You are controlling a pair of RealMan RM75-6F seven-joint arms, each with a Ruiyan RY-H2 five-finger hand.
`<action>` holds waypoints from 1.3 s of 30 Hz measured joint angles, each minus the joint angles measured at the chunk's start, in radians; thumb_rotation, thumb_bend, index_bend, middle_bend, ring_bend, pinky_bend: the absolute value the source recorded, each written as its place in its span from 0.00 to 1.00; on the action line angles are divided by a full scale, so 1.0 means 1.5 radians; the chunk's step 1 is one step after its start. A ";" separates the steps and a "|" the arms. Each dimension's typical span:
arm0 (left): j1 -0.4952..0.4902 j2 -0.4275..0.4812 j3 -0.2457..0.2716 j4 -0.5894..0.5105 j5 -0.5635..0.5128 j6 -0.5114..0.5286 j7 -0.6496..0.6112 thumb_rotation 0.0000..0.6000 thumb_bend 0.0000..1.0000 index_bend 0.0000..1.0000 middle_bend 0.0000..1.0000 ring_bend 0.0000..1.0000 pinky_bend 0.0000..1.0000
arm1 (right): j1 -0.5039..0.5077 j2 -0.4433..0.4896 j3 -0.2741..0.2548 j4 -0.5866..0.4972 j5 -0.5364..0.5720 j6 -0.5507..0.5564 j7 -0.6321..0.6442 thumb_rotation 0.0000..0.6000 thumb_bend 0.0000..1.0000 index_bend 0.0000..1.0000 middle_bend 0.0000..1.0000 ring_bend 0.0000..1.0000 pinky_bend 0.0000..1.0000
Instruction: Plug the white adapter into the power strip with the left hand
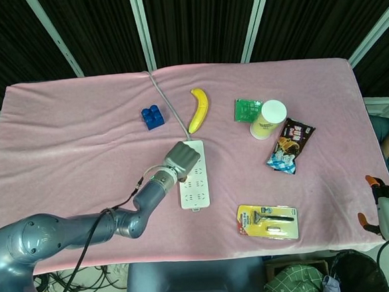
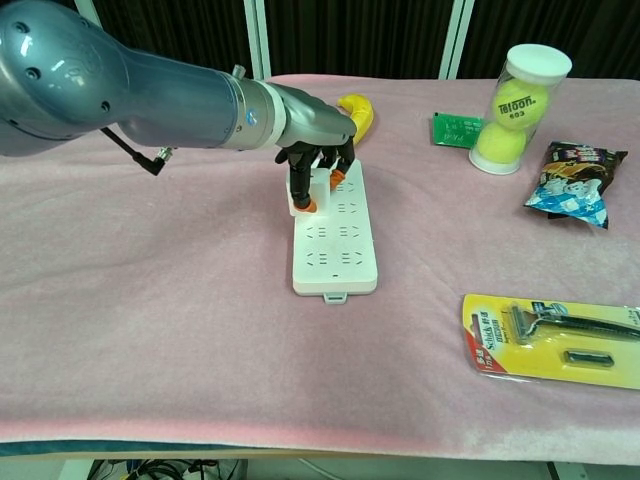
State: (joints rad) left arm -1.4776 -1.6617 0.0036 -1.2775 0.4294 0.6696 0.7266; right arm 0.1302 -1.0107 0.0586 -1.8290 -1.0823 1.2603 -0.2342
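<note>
Adapter [image 2: 318, 186] gripped in left hand [image 2: 318, 150] fingers, over far end of strip [image 2: 335, 235], right hand [image 1: 385, 199] at table edge, grasp unclear

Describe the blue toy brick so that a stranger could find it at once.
Start at the white power strip in the middle of the pink cloth. Beyond it lies a banana; the blue toy brick sits left of that, the only blue studded block.

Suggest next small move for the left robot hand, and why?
Probably press straight down: the left robot hand holds the small white plastic adapter on the far end of the white rectangular power strip, but whether it is fully seated cannot be seen.
</note>
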 measured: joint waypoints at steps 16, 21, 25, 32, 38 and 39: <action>-0.008 -0.004 0.023 0.008 -0.034 0.002 0.028 1.00 0.10 0.19 0.10 0.01 0.08 | 0.000 0.000 0.000 0.000 0.000 0.001 -0.001 1.00 0.29 0.08 0.09 0.16 0.27; -0.009 0.005 0.009 -0.011 -0.037 0.039 0.027 1.00 0.06 0.14 0.02 0.00 0.00 | 0.000 0.000 -0.001 -0.001 0.001 0.001 -0.003 1.00 0.28 0.08 0.09 0.16 0.27; 0.000 0.026 -0.014 -0.051 -0.012 0.090 0.012 1.00 0.06 0.14 0.02 0.00 0.00 | 0.001 0.000 -0.001 0.000 0.002 0.000 -0.003 1.00 0.29 0.08 0.09 0.16 0.27; 0.028 0.127 -0.029 -0.202 0.006 0.174 0.009 1.00 0.07 0.14 0.03 0.00 0.00 | 0.000 0.001 0.000 -0.002 0.006 0.002 -0.005 1.00 0.29 0.08 0.09 0.16 0.27; 0.106 0.278 0.013 -0.413 0.049 0.313 0.010 1.00 0.11 0.14 0.04 0.00 0.00 | -0.001 0.000 0.000 -0.004 0.007 0.007 -0.011 1.00 0.29 0.07 0.09 0.16 0.27; 0.128 0.301 0.027 -0.442 0.068 0.340 0.005 1.00 0.11 0.14 0.04 0.00 0.00 | -0.001 -0.001 0.000 -0.004 0.007 0.008 -0.013 1.00 0.29 0.07 0.09 0.16 0.27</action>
State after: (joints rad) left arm -1.2856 -1.2107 0.0439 -1.9405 0.5315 1.1791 0.7344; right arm 0.1287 -1.0116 0.0589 -1.8345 -1.0718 1.2723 -0.2532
